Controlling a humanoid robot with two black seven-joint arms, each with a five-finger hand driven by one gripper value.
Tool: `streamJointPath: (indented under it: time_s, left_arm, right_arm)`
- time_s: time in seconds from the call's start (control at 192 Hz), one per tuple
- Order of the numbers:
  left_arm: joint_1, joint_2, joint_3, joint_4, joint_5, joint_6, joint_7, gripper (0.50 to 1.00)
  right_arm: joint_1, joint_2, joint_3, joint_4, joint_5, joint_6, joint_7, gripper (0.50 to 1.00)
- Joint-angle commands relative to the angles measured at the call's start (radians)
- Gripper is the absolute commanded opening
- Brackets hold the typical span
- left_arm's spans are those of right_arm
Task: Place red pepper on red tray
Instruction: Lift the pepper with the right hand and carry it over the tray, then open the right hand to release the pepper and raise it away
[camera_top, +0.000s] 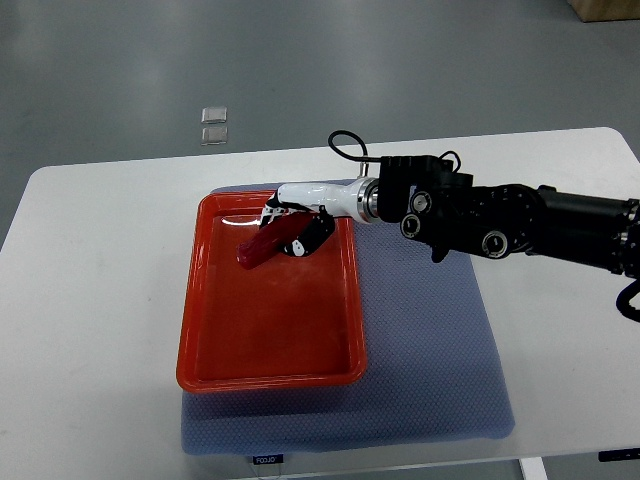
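Resting on a blue mat atop the white bench, the red tray lies under a long, dark red pepper gripped by the right hand, whose fingers curl around it over the far end.

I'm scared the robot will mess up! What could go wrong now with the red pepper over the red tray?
1. The right hand grips the dark red, elongated pepper by one end only, so it might slip out early, though it would likely land inside the tray.
2. The hand sits near the far corner of the shallow red plastic tray, so the fingers could bump the rim when letting go.
3. The tray rests on a blue-grey mat and might slide if nudged.
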Motion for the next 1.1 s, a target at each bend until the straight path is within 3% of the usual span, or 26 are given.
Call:
streamJointPath:
  time_s: [0.0, 0.114, 0.197, 0.265, 0.395, 0.473, 0.779, 0.914, 1.096]
  left_arm:
    - [0.0, 0.0, 0.0, -0.001, 0.0, -0.001, 0.0, 1.0]
    - [0.0, 0.0, 0.0, -0.001, 0.0, 0.001, 0.0, 1.0]
    - [0.0, 0.0, -0.002, -0.001, 0.0, 0.001, 0.0, 1.0]
    - [0.0, 0.0, -0.002, 0.001, 0.0, 0.001, 0.0, 1.0]
    - [0.0, 0.0, -0.002, 0.001, 0.0, -0.001, 0.0, 1.0]
    - [0.0, 0.0, -0.002, 0.001, 0.0, 0.0, 0.0, 1.0]
    - [0.0, 0.0, -0.003, 0.007, 0.0, 0.001, 0.0, 1.0]
    - [0.0, 0.0, -0.003, 0.007, 0.0, 0.001, 0.0, 1.0]
    - [0.0, 0.0, -0.002, 0.005, 0.0, 0.001, 0.0, 1.0]
  right_arm:
    - [-0.04, 0.051, 0.001, -0.028, -0.008, -0.021, 0.002, 0.5]
    - [-0.069, 0.065, 0.001, -0.034, -0.013, -0.032, 0.007, 0.5]
    - [-0.09, 0.065, 0.004, -0.045, -0.013, -0.035, 0.013, 0.527]
    - [-0.104, 0.065, 0.007, -0.059, -0.011, -0.055, 0.033, 0.594]
    - [-0.11, 0.065, 0.008, -0.063, 0.006, -0.067, 0.062, 0.799]
    - [-0.112, 0.065, 0.01, -0.063, 0.006, -0.067, 0.062, 0.86]
    - [-0.112, 0.065, 0.129, -0.06, 0.047, -0.064, 0.064, 0.874]
    - [-0.124, 0.005, 0.298, -0.059, 0.148, -0.062, 0.064, 0.874]
    - [-0.251, -0.029, 0.634, -0.057, 0.292, -0.061, 0.065, 0.876]
